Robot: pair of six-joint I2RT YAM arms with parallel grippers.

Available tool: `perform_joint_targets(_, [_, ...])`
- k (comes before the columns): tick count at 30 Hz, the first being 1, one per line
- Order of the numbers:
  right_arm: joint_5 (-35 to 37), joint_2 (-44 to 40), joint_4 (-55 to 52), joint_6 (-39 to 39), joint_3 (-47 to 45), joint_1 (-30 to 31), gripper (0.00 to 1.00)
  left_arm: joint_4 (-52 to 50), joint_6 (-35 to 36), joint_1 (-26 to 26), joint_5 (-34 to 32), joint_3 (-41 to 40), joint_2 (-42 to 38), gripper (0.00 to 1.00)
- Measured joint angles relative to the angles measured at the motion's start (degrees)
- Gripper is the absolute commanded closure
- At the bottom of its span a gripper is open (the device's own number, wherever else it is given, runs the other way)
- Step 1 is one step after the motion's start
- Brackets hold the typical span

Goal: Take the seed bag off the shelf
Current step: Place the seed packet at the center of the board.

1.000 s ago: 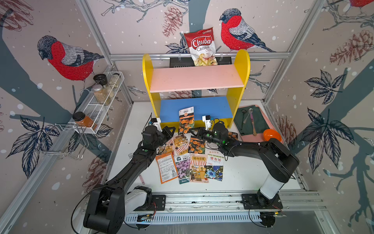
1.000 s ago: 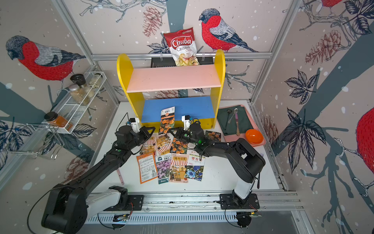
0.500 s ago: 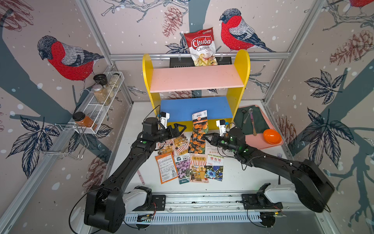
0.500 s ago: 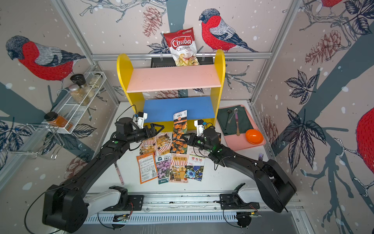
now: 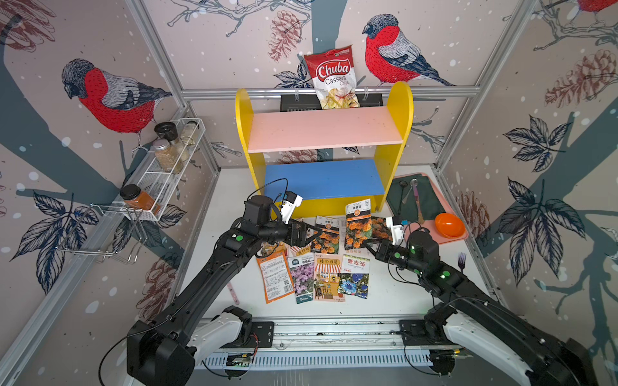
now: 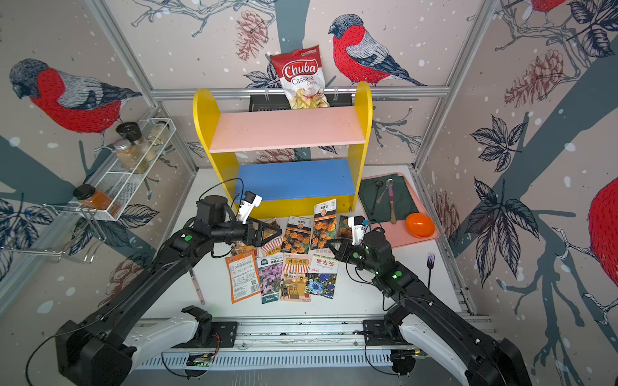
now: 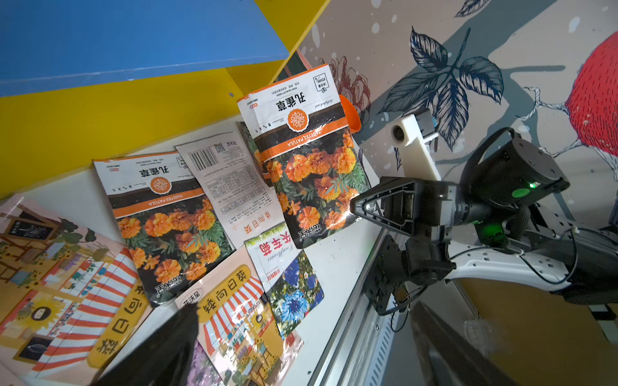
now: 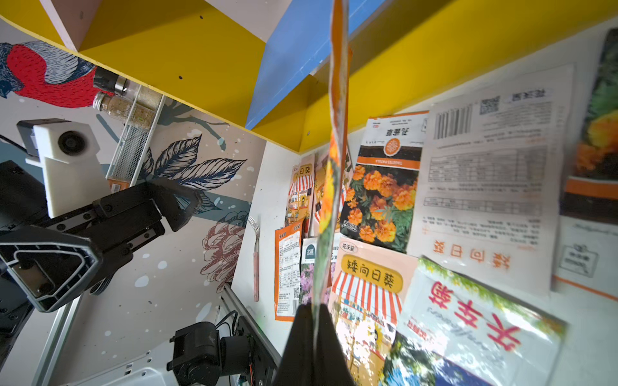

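**One marigold bag pinched clear of the shelf**

The right pincer (image 5: 366, 245) was clamped together on the bottom edge of one seed bag (image 5: 358, 223). The bag stood upright above the pincer's tips, off the shelf (image 5: 396, 133) and in front of its blue lower board. It was flat, glossy and rectangular, printed with orange marigolds. An orange band read "TAGETES PATULA" under a white header with Chinese characters. The left pincer (image 5: 309, 234) had its two jaws wide apart, held nothing, and pointed at the bag from just across.

Flat packets lay beneath both pincers on the white table (image 5: 401, 294):
- one second marigold packet (image 7: 167, 214) with the same print
- one white packet back (image 7: 227, 180) with a barcode
- one blue-flower packet (image 5: 354, 277)
- one striped-shopfront packet (image 5: 326, 277)
- one orange-edged packet back (image 5: 276, 277) with a QR code

The shelf had two yellow round-topped sides, one pink board and one blue board. Beyond it stood one crinkled red-and-white chip bag (image 5: 332, 78) reading "Chuba Cassava Chips". Out past the left pincer, one white wire rack (image 5: 160, 187) carried four jars (image 5: 167, 155). Just past the right pincer, one orange bowl (image 5: 449, 224) sat on a pink tray (image 5: 463, 238).
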Motion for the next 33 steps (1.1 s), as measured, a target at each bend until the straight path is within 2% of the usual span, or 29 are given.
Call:
perform_joint_targets(9, [-0.70,-16.74,-15.02,4.96,-5.33,-0.76,1.00,0.04,0.90,0.00,-0.55,-0.31,-1.25,0.02])
perform_joint_targets(15, [-0.37,-23.56,-25.24,7.85,-7.52,-0.76,1.00,0.09,0.76,0.00,-0.52,-0.92,-2.67,0.02])
perform_joint_targets(23, [2.05,-25.14,-37.13,8.83,-6.88,-0.74,1.00,0.28,0.72,0.00,-0.50,-1.77,-4.66,0.02])
perform_joint_targets(33, [3.06,-22.73,-40.74,7.63,-7.54,-0.74,1.00,0.37,0.35,0.00,-0.50,-2.01,-5.20,0.02])
